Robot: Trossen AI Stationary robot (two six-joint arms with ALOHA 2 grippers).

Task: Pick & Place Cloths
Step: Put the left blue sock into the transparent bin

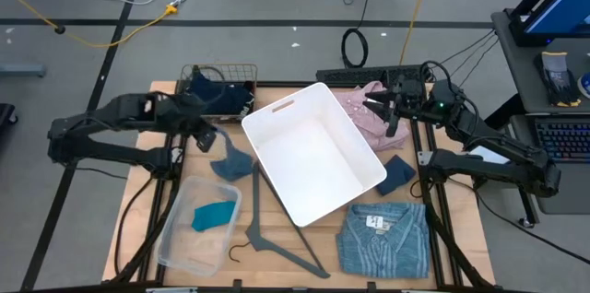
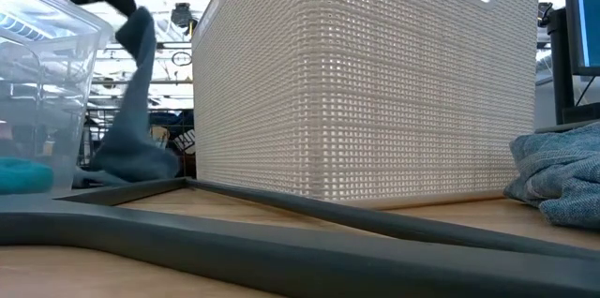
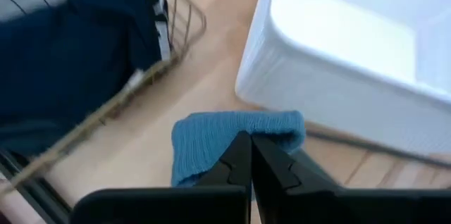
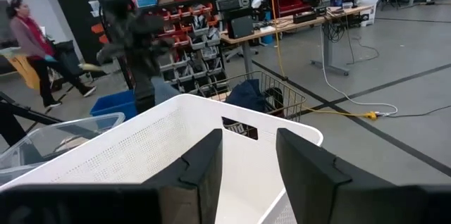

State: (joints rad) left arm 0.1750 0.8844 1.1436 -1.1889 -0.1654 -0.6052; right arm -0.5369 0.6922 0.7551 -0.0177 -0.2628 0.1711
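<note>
- Left claw (image 1: 210, 136) grips a blue cloth (image 1: 232, 161), lifting it beside the empty white basket (image 1: 361, 186).
- Right claw (image 1: 392, 113) hovers open over the pink fleece (image 1: 355, 109).
- Striped shirt (image 1: 383, 240) and navy cloth (image 1: 397, 171) lie on the desk (image 1: 277, 270), unplaced.

Basket (image 1: 313, 150): middle of the table (image 1: 461, 228), turned at an angle.
Wire basket (image 1: 221, 79): far left corner, left of the basket, with a cloth (image 1: 230, 99) inside.
Left gripper (image 1: 210, 136): just left of the basket, clamped on a hanging cloth (image 1: 232, 159) whose lower end rests on the table.
Clear bin (image 1: 198, 224): near left, with a folded cloth (image 1: 214, 214) in it.
Hanger (image 1: 272, 233): near side, between the clear bin and the shirt.
Shirt (image 1: 383, 238): near right, flat on the table.
Small cloth (image 1: 398, 171): right of the basket, beyond the shirt.
Fleece (image 1: 359, 109): far right, touching the basket's far side.
Right gripper (image 1: 383, 101): over the fleece.
</note>
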